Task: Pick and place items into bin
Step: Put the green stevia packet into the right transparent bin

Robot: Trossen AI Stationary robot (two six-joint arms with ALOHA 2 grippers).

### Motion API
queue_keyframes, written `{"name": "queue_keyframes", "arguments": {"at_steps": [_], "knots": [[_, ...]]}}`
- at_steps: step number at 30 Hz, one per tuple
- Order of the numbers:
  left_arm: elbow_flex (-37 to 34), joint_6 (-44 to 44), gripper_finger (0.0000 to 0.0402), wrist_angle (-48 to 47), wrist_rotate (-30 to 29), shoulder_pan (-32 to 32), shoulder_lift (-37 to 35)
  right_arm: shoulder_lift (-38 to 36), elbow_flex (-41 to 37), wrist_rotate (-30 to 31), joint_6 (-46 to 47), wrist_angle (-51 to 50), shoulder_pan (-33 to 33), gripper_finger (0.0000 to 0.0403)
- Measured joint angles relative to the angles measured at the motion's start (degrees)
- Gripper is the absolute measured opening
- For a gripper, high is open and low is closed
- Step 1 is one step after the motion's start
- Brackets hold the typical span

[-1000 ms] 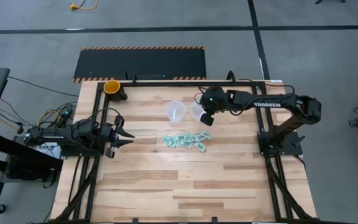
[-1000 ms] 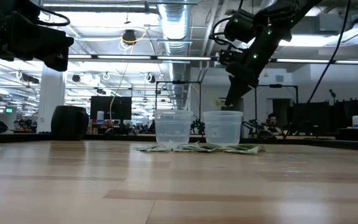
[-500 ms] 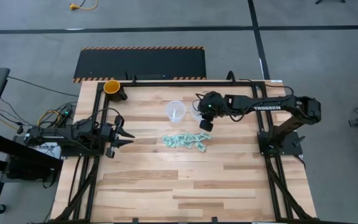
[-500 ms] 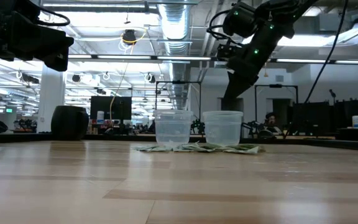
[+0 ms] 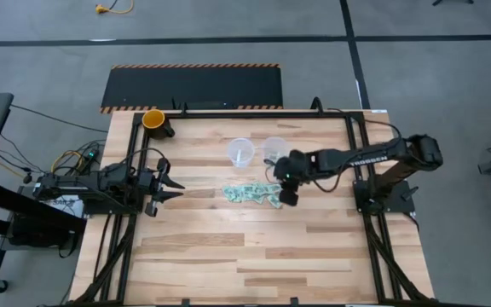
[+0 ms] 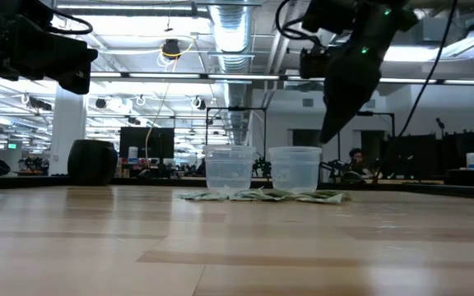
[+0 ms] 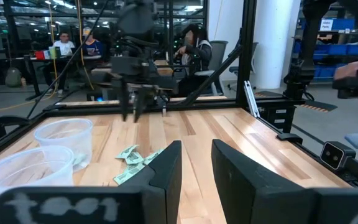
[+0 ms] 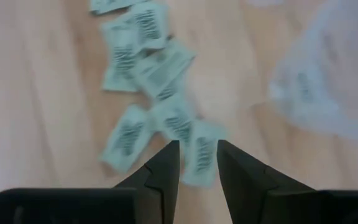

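Note:
The items (image 5: 250, 193), small pale green-and-white packets, lie in a loose pile on the wooden table; they also show in the low view (image 6: 262, 196) and the right wrist view (image 8: 160, 81). Just behind them stand two clear cup-shaped bins (image 5: 240, 152) (image 5: 275, 149). My right gripper (image 5: 286, 196) hangs slanting down over the pile's right end, open, nothing between its fingers (image 8: 197, 152). My left gripper (image 5: 173, 186) waits at the table's left side, level and open (image 7: 196, 152).
An orange cup (image 5: 153, 118) stands at the table's far left corner. A black frame (image 5: 348, 128) runs along the table's edges. The bare wood of the near half of the table (image 5: 245, 256) is free. People sit in the room beyond the table (image 7: 61, 43).
My right gripper has swung from above the right clear bin toward the table's near edge and now hangs over the right end of the pile of items, tipped a little steeper. The pile and both bins have stayed where they were.

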Motion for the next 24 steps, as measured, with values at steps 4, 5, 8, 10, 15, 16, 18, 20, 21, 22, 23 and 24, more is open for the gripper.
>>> {"name": "queue_keyframes", "arguments": {"at_steps": [4,5,8,10,15,16,18,20,21,22,23,24], "knots": [[-0.01,0.00,0.0077,0.00,0.00,0.01,0.00,0.33,0.01,0.13,2.67,0.40,4.08,0.0102],[0.01,0.00,0.0077,0.00,0.00,-0.01,0.02,0.45,0.01,0.18,2.94,0.39,4.89,0.0102],[-0.01,0.00,0.0077,0.00,-0.01,0.00,0.01,1.23,0.13,1.83,3.76,0.79,6.70,0.0102],[0.01,0.00,0.0077,0.01,-0.01,-0.01,0.00,2.60,0.03,3.02,3.99,0.53,7.52,0.0102],[0.00,0.00,0.0077,0.02,-0.04,-0.01,0.00,6.95,0.04,5.46,4.01,-0.44,8.04,0.0102],[-0.01,0.00,0.0077,0.03,-0.04,-0.01,0.00,8.09,0.01,6.01,4.01,-0.41,8.04,0.0102],[-0.01,0.00,0.0077,-0.01,-0.07,-0.01,0.02,9.86,0.01,7.26,4.01,-0.73,7.86,0.0102],[0.00,0.00,0.0077,0.02,-0.07,0.01,0.01,11.77,0.01,7.91,4.01,-1.00,7.64,0.0102],[0.01,0.00,0.0077,-0.02,-0.07,-0.01,0.02,12.66,0.01,7.91,4.03,-1.11,7.41,0.0102],[-0.01,0.00,0.0077,0.00,-0.09,0.00,0.02,13.24,0.01,7.89,4.02,-1.26,7.24,0.0102],[-0.01,0.00,0.0077,0.00,-0.09,0.01,0.02,13.73,0.01,7.90,4.02,-1.33,7.05,0.0102],[-0.01,0.00,0.0077,0.00,-0.09,-0.01,0.02,14.34,0.05,7.94,4.03,-1.14,6.94,0.0102]]}}
